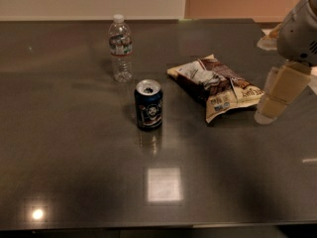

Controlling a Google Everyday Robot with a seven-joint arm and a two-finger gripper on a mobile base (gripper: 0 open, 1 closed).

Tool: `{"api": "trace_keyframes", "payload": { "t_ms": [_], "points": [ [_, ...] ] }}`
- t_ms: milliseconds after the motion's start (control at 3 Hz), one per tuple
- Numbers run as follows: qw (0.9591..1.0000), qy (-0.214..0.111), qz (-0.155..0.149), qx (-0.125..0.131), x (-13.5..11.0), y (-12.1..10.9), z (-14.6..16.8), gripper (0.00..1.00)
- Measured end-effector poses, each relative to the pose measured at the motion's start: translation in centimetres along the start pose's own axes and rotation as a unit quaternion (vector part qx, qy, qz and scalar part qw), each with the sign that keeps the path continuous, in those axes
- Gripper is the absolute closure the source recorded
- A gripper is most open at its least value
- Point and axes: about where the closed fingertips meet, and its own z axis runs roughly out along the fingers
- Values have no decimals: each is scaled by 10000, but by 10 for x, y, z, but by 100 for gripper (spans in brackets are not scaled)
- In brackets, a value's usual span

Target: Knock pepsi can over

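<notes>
The pepsi can (148,104) is dark blue with a silver top and a round whitish logo. It stands upright near the middle of the dark table (74,172). My gripper (270,110) hangs at the right edge of the view, pale cream below a white arm housing (299,29). It is well to the right of the can, past the snack bag, and touches nothing that I can see.
A clear water bottle (120,48) with a white cap stands upright behind and left of the can. One snack bag lies flat between the can and the gripper. A bright light reflection (163,184) shows on the table in front of the can.
</notes>
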Motion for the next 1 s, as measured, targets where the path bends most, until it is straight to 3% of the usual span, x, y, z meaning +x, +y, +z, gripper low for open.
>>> {"api": "trace_keyframes", "payload": {
  "t_ms": [333,1000],
  "points": [
    [9990,-381,-109,-225,-26,-9,21,0],
    [9907,-1247,-302,-451,-85,-5,62,0]
  ]
}}
